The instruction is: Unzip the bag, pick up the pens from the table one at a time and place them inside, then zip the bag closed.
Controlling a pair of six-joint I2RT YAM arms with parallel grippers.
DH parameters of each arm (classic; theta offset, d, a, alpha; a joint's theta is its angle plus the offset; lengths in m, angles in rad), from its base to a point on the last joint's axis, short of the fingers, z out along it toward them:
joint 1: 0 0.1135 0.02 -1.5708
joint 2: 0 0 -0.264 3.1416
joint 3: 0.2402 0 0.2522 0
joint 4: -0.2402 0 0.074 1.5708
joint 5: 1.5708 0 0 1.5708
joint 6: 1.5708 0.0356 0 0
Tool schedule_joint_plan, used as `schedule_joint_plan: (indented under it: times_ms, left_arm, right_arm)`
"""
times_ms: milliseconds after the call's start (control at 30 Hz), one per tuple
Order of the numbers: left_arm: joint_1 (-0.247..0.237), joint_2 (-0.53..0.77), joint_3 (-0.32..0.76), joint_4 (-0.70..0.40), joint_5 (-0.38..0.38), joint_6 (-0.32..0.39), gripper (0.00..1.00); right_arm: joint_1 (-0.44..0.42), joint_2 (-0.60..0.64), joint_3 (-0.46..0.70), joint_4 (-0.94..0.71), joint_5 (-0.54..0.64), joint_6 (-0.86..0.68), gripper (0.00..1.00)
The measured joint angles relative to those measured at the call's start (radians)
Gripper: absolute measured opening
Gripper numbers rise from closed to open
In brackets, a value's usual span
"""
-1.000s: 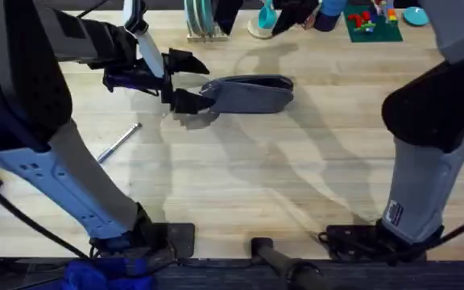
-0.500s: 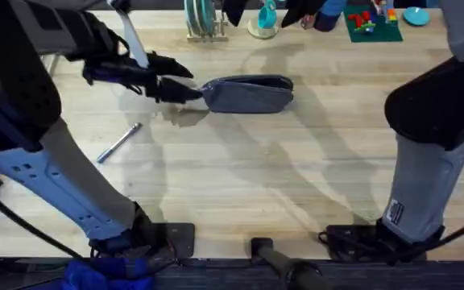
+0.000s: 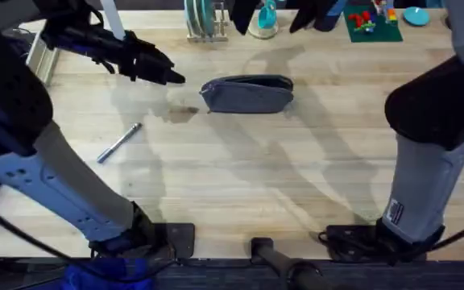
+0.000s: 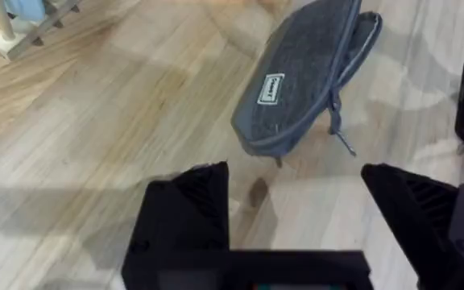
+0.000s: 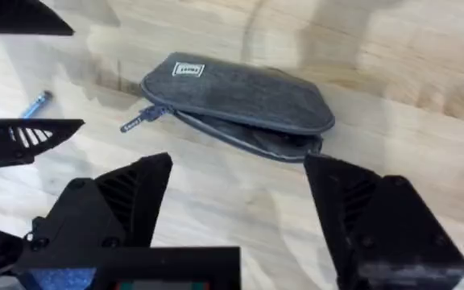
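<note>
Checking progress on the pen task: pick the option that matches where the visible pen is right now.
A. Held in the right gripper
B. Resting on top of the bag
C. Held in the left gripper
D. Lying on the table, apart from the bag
D. The pen lies flat on the bare table, well clear of the bag, while the left gripper hangs open and empty.

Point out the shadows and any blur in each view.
Overhead: soft arm shadows cross the table; both arms loom dark, blurred at the sides.
Left wrist: shadow bands lie around the bag; its own end effector is soft.
Right wrist: the bag sharp, near fingers blurred.
</note>
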Motion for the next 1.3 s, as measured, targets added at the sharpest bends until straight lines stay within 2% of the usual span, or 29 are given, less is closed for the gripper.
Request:
schedule_joint_plan:
  times_ms: [167, 333, 367, 500, 600, 800, 933, 1100, 1300]
  left_arm:
    - [0.000, -0.118, 0.000, -0.044, -0.065, 0.006, 0.998]
    - [0.000, -0.283, 0.003, -0.054, -0.113, -0.008, 0.998]
    - [0.000, -0.437, 0.006, -0.058, -0.180, -0.093, 0.998]
    - [0.000, -0.496, 0.006, -0.078, -0.208, -0.130, 0.998]
    - [0.000, -0.537, 0.006, -0.103, -0.226, -0.146, 0.999]
    - [0.000, -0.592, 0.006, -0.122, -0.250, -0.192, 0.998]
    - [0.000, -0.613, 0.006, -0.132, -0.257, -0.225, 0.997]
    - [-0.007, -0.635, 0.006, -0.145, -0.276, -0.267, 0.997]
    - [-0.043, -0.658, 0.006, -0.146, -0.319, -0.340, 0.997]
  right_arm:
    - [0.000, -0.004, 0.092, -0.005, 0.030, -0.019, 0.997]
    - [0.000, -0.060, 0.113, -0.005, 0.040, -0.026, 0.997]
    - [0.000, -0.132, 0.129, -0.005, 0.038, -0.034, 0.997]
    - [0.000, -0.137, 0.121, -0.005, 0.022, -0.048, 0.997]
    - [0.000, -0.167, 0.050, -0.005, 0.016, -0.056, 0.997]
    - [0.000, -0.287, -0.187, -0.006, 0.018, -0.072, 0.997]
    - [0.000, -0.365, -0.302, -0.006, 0.034, -0.075, 0.996]
    - [0.000, -0.432, -0.369, -0.006, 0.049, -0.083, 0.996]
    - [0.000, -0.454, -0.403, -0.006, 0.053, -0.095, 0.996]
